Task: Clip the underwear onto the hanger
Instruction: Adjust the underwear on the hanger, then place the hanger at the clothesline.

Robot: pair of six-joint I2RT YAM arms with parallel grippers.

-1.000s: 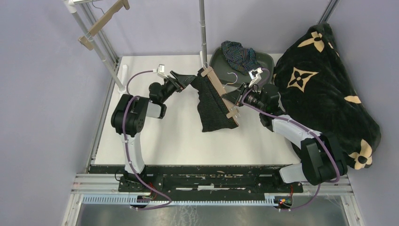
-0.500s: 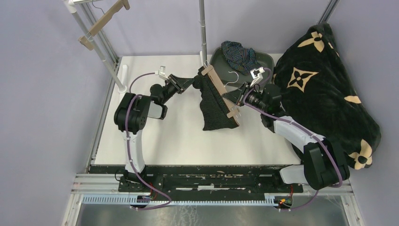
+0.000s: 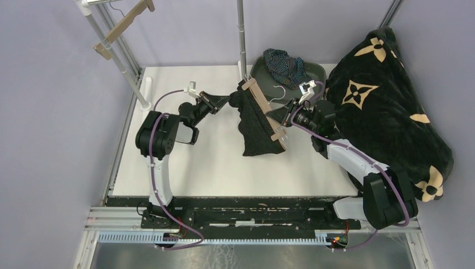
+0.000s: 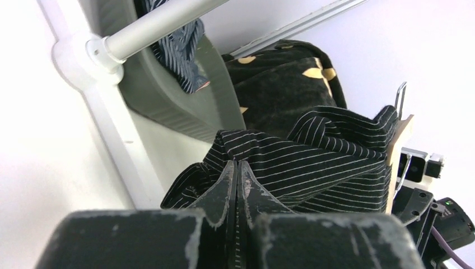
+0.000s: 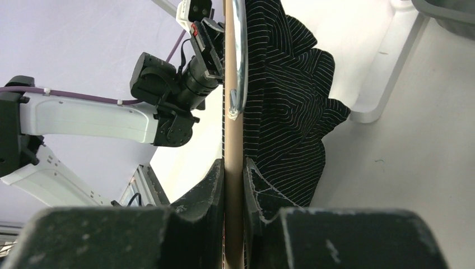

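Observation:
The black pinstriped underwear (image 3: 255,130) hangs from a wooden hanger (image 3: 262,106) held above the table. My right gripper (image 3: 280,116) is shut on the hanger's bar (image 5: 233,84), its fingertips (image 5: 215,174) pressed on both sides. My left gripper (image 3: 228,101) is shut on the garment's left edge; striped cloth (image 4: 325,162) shows pinched between its closed fingers (image 4: 224,182). The hanger's wooden end (image 4: 400,140) sits at the cloth's far side. A second, navy striped underwear (image 3: 285,64) lies in the grey bin (image 3: 313,70).
A big black blanket with tan flowers (image 3: 381,101) fills the right side. A metal pole (image 3: 242,39) stands behind the hanger and a rack with another wooden hanger (image 3: 123,25) at the back left. White tabletop (image 3: 213,162) lies below the garment.
My left gripper has gone from open to shut on the underwear's edge and sunk slightly. The right gripper and hanger have barely moved.

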